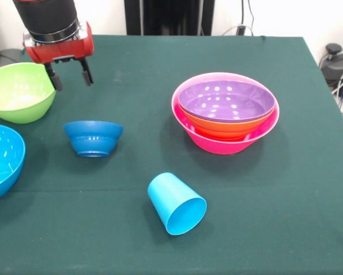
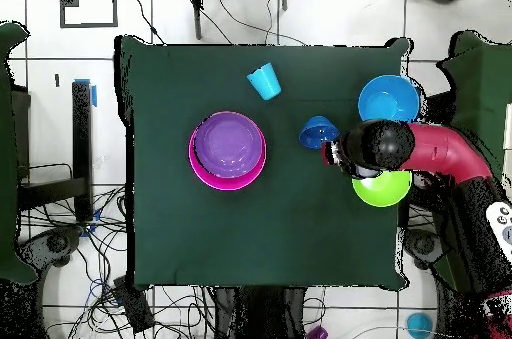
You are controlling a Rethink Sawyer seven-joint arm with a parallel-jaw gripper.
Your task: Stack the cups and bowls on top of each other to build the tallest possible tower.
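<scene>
Arm: reached down beside the lime green bowl (image 1: 16, 91).
Gripper (image 1: 71, 75): fingers spread, empty, above the table (image 1: 160, 240).

we see a dark green table (image 1: 274, 229) holding a pink bowl stack (image 1: 225, 112), blue cup (image 1: 176, 203) on its side at lower centre, and three bowls (image 1: 93, 137) at left.

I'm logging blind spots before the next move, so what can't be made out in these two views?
- Lime bowl: overhead, partly under the arm; front view, cut at the left edge.
- Sky blue bowl: front, cut off by the left edge.
- Orange bowl: only the rim and outer side show under the purple bowl.
- End effector: overhead, hidden beneath the arm.
</scene>
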